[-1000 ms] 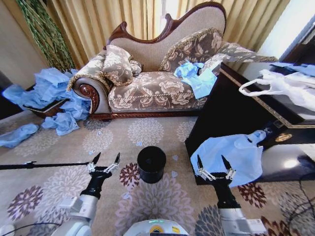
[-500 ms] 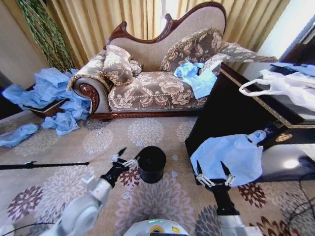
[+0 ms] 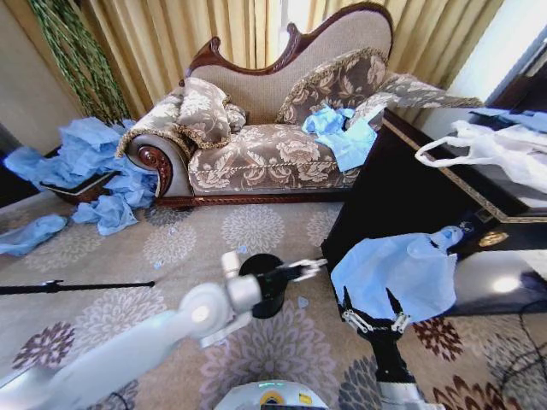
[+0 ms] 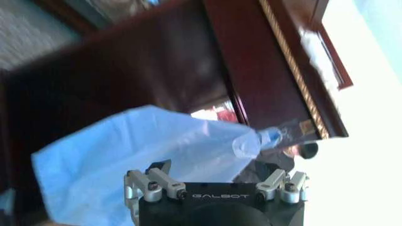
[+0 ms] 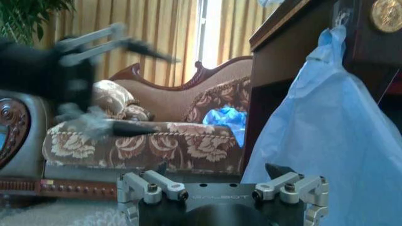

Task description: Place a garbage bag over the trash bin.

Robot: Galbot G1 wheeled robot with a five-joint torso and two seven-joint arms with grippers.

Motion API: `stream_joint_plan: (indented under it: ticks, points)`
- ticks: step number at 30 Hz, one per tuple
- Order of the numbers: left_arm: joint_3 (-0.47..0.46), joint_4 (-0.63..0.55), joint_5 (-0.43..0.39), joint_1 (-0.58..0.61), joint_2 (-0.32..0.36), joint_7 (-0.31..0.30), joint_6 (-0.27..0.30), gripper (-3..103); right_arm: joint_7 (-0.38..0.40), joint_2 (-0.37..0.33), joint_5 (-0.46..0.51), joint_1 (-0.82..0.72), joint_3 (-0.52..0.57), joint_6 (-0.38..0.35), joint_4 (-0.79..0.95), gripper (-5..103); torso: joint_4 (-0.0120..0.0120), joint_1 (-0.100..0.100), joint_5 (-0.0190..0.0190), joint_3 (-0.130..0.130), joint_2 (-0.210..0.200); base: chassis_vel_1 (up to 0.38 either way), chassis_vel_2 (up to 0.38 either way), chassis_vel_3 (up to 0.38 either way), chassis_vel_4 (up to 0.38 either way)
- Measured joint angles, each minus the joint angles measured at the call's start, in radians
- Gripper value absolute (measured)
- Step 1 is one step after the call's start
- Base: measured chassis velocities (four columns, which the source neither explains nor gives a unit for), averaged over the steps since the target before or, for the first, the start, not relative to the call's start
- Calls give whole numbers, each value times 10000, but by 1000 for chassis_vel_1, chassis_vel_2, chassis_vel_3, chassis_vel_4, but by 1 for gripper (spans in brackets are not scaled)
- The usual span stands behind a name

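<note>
The sofa (image 3: pixel 273 128) fills twelve o'clock; the dark cabinet (image 3: pixel 402 196) stands at three. From it hangs the bag (image 3: pixel 397 273), long axis vertical, knot up, body spreading downward. The bin (image 3: pixel 263 286) stands upright at centre, mouth up. The left gripper (image 3: pixel 303 269), fingers spread, reaches over the bin toward the bag; the right gripper (image 3: pixel 373 320) waits open beneath it. Best pinch one thin edge, not the bunch.

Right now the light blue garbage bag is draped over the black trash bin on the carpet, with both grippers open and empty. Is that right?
Not quite. The head view shows the garbage bag hanging off the dark cabinet, not on the trash bin, which stands bare on the carpet. The rest holds: left gripper and right gripper are both open and empty.
</note>
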Motion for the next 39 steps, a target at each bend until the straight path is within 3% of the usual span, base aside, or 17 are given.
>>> stream_joint_plan:
  ticks: [4, 8, 9, 12, 17, 31, 36, 39]
  points:
    - [629, 597, -165, -819, -817, -71, 2, 93, 32, -12, -124, 19, -4, 141, -157, 100, 2, 0, 0, 0, 0, 0, 0, 0, 0]
    - [1017, 1381, -451, -1723, -2043, -214, -9, 93, 107, -52, -166, 38, 11, 211, -232, 100, 1, 0, 1, 0, -1, 0, 0, 0, 0]
    - [1017, 1381, -451, -1723, -2043, -214, -9, 93, 107, -52, -166, 38, 11, 211, -232, 100, 1, 0, 1, 0, -1, 0, 0, 0, 0]
    - [1159, 1861, -495, -2098, -2950, -310, -13, 93, 172, -63, -136, 80, 55, 213, -297, 100, 1, 0, 2, -1, 0, 0, 0, 0, 0]
    - [1193, 2384, -452, -2086, -3598, -376, -17, 93, 216, -97, -100, 90, 62, 220, -381, 100, 1, 0, 0, -2, 0, 0, 0, 0, 0]
    - [1168, 3771, 18, -2126, -4535, -180, 203, 82, 270, -178, 90, 204, 94, 164, -494, 100, 0, -1, 0, -2, -1, 0, 0, 0, 0]
    - [1123, 3983, 50, -2191, -4777, -142, 277, 87, 344, -193, 192, 261, 150, 54, -477, 100, 0, -1, -1, -2, 0, 0, 0, 0, 0]
    - [1220, 3885, 50, -2207, -4752, -124, 297, 74, 360, -197, 263, 285, 165, 15, -471, 100, 1, -1, -1, -2, -1, 0, 0, 0, 0]
